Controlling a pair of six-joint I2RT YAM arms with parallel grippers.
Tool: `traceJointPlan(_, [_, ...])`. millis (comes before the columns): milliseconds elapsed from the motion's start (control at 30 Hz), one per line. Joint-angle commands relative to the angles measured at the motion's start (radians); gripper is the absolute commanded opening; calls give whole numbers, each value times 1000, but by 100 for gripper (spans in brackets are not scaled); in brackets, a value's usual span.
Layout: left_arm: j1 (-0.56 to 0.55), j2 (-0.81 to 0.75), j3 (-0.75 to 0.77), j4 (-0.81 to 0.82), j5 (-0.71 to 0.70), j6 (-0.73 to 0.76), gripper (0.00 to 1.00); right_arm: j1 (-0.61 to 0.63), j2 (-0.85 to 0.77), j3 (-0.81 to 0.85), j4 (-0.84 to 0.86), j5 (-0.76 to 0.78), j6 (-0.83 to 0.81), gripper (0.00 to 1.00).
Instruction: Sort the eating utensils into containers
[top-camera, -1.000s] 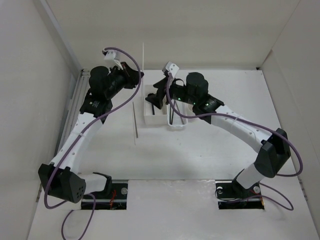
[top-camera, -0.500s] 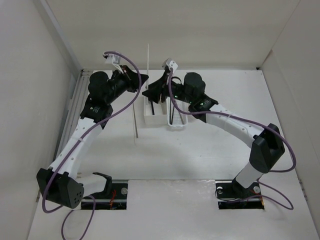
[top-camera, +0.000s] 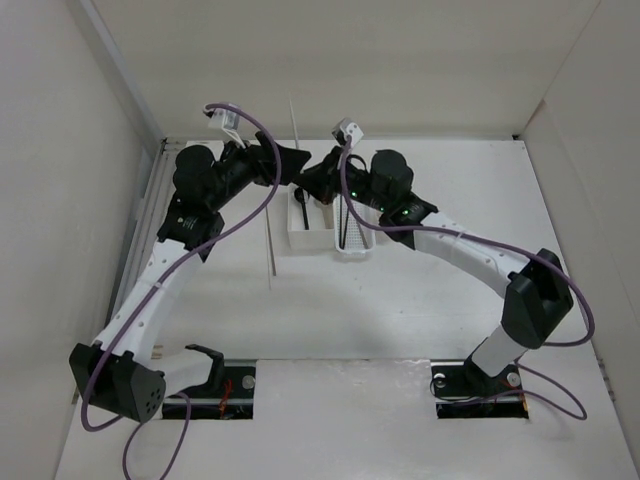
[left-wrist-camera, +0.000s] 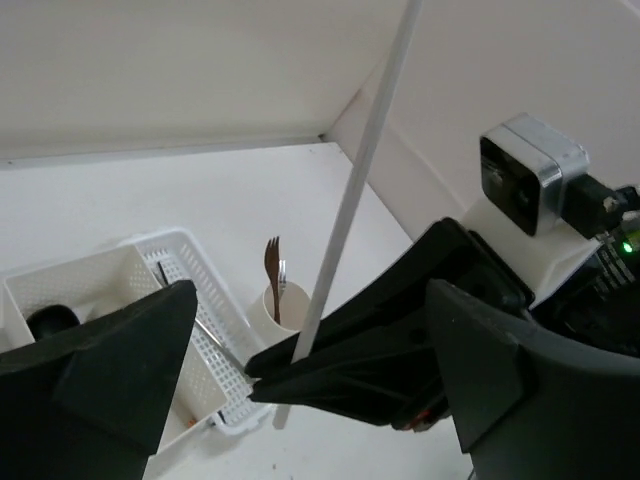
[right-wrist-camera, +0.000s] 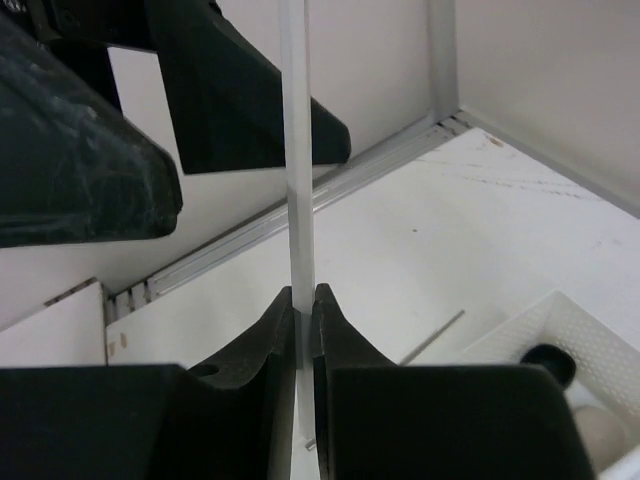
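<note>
Changed since the earlier frames: the left gripper (top-camera: 293, 168), then clamped on the long thin pale chopstick (left-wrist-camera: 350, 220), now has its jaws spread wide with nothing in them, the stick standing free between them. The right gripper (right-wrist-camera: 303, 300), then wide, has pinched shut on that stick's lower part. Step in hand, as judged: hand-over of the chopstick from left arm to right, held upright in the air above the far containers, not yet binned. Listed left to right: second pale chopstick (top-camera: 270, 250), loose on the white table (top-camera: 420, 310), just left of the containers; white square open box (top-camera: 296, 240), black spoon (left-wrist-camera: 48, 320) inside; narrow white perforated tray (top-camera: 357, 252) against the box's right side, dark chopsticks (top-camera: 345, 228) lying in it; small cream round cup (left-wrist-camera: 270, 318) beside the tray, two small forks (left-wrist-camera: 272, 268) standing in it. Next move, as judged: left arm backs clear, right arm tips the stick flat and lowers it along the tray; the long overhang could catch a rim. Markings: no brand, label or writing legible; green light (top-camera: 352, 192) on the right arm only.
</note>
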Motion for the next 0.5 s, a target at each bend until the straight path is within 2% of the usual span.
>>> traceJointPlan(0, [-6, 9, -6, -10, -15, 33, 100, -8, -91, -73, 70, 143, 19, 0])
traceJointPlan(67, [-6, 9, -6, -54, -80, 70, 100, -8, -140, -109, 16, 275, 19, 0])
traceJointPlan(100, [-6, 9, -6, -81, -196, 94, 100, -8, -151, -109, -86, 421, 19, 0])
traceJointPlan(200, [-6, 9, -6, -142, -431, 162, 100, -8, -162, -83, -297, 597, 19, 0])
traceJointPlan(233, [-6, 9, -27, -142, -470, 197, 100, -19, -153, -65, -333, 658, 19, 0])
traceJointPlan(300, [-6, -1, -53, -142, -559, 289, 100, -46, -121, -51, -406, 659, 19, 0])
traceJointPlan(333, [-6, -1, -67, -153, -658, 308, 100, -77, -103, -40, -429, 618, 19, 0])
traceJointPlan(467, [-6, 58, -100, -220, -749, 352, 100, -120, 9, 75, -587, 572, 53, 0])
